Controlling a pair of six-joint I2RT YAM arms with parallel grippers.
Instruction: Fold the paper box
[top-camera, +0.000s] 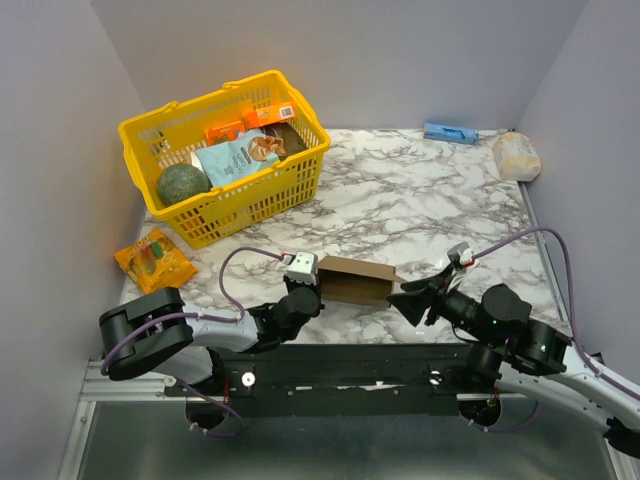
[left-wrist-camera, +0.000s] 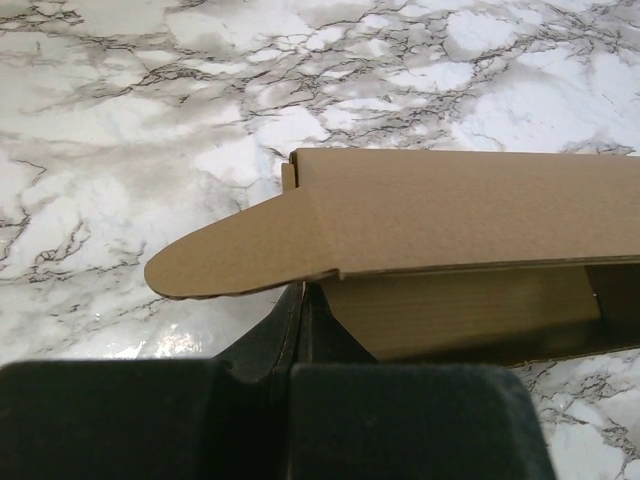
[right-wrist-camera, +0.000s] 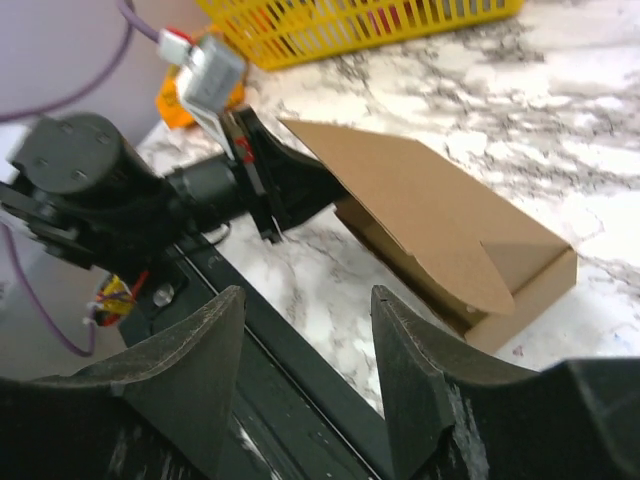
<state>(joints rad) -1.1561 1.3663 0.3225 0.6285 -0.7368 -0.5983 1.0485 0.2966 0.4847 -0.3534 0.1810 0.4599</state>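
Observation:
The paper box (top-camera: 355, 280) is a brown cardboard carton lying near the table's front edge, between my two grippers. Its lid flap (left-wrist-camera: 300, 240) is lifted, with a rounded tab at each end. In the left wrist view my left gripper (left-wrist-camera: 302, 292) is shut, its fingertips pressed together under the lid at the box's left end, pinching a thin cardboard edge. My right gripper (right-wrist-camera: 308, 300) stands open just off the box's right end (right-wrist-camera: 520, 290), nothing between its fingers. In the top view the left gripper (top-camera: 318, 285) touches the box and the right gripper (top-camera: 402, 300) is close beside it.
A yellow basket (top-camera: 135, 140) with packets and a green round thing stands at the back left. An orange printed packet (top-camera: 153, 260) lies at the left edge. A small blue box (top-camera: 450, 132) and a pale bag (top-camera: 516, 155) sit at the back right. The black rail (top-camera: 350, 365) runs along the front.

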